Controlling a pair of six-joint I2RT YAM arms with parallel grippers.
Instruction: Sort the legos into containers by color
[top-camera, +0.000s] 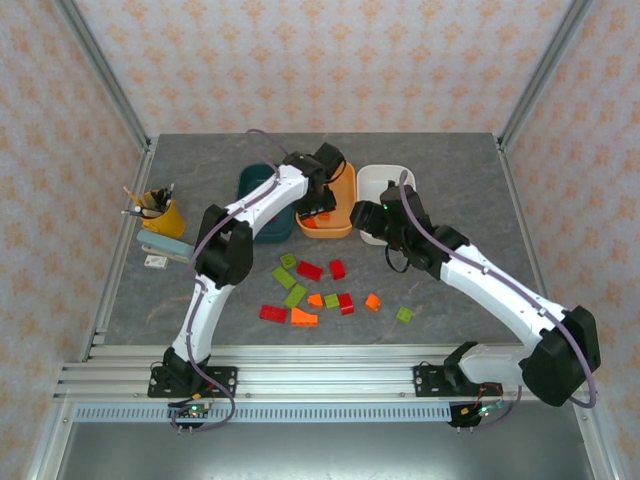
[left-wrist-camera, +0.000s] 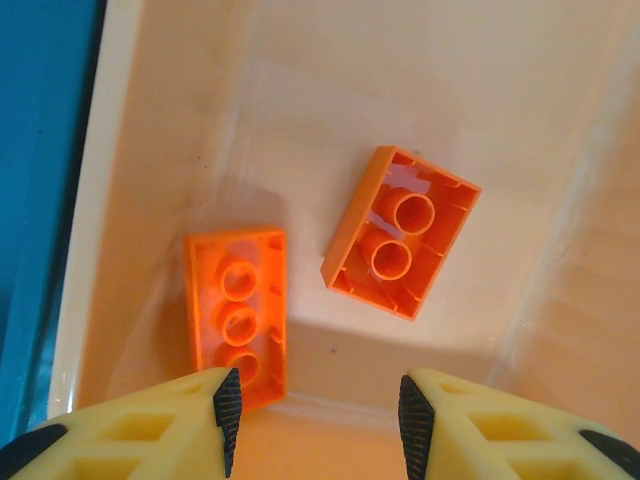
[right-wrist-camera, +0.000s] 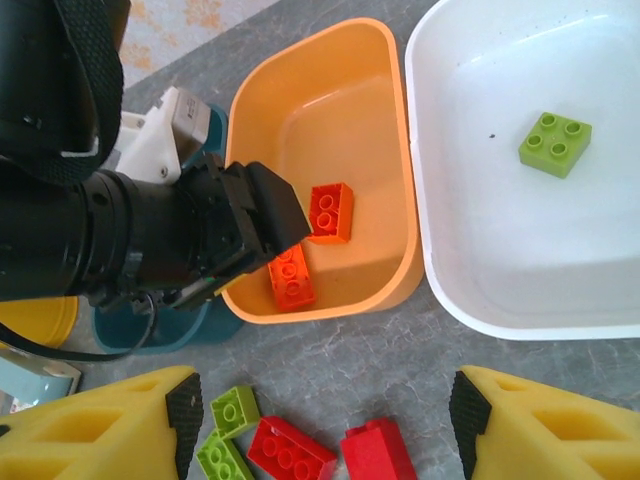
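1. The left arm reaches out over the orange tub. This tub sits between the teal tub and the white tub, at the far side of the counter.
2. The left fingers are spread apart, and there is nothing between them. They hang over the inside of the orange tub.
3. Two bricks lie on the tub's floor under them. The long orange brick is closer to the fingers. The short orange brick lies at a slant beside it. They are near each other but not touching.
4. The right fingers are spread wide and hold nothing. They hover high over the edge of the white tub, next to the orange tub.
5. One green brick lies in the white tub with its bumps up.
6. On the counter in front of the orange tub lie two red bricks and two small green bricks.
7. More loose bricks in red, orange and green are scattered in the middle of the counter.
8. A yellow cup of pencils stands at the left side.
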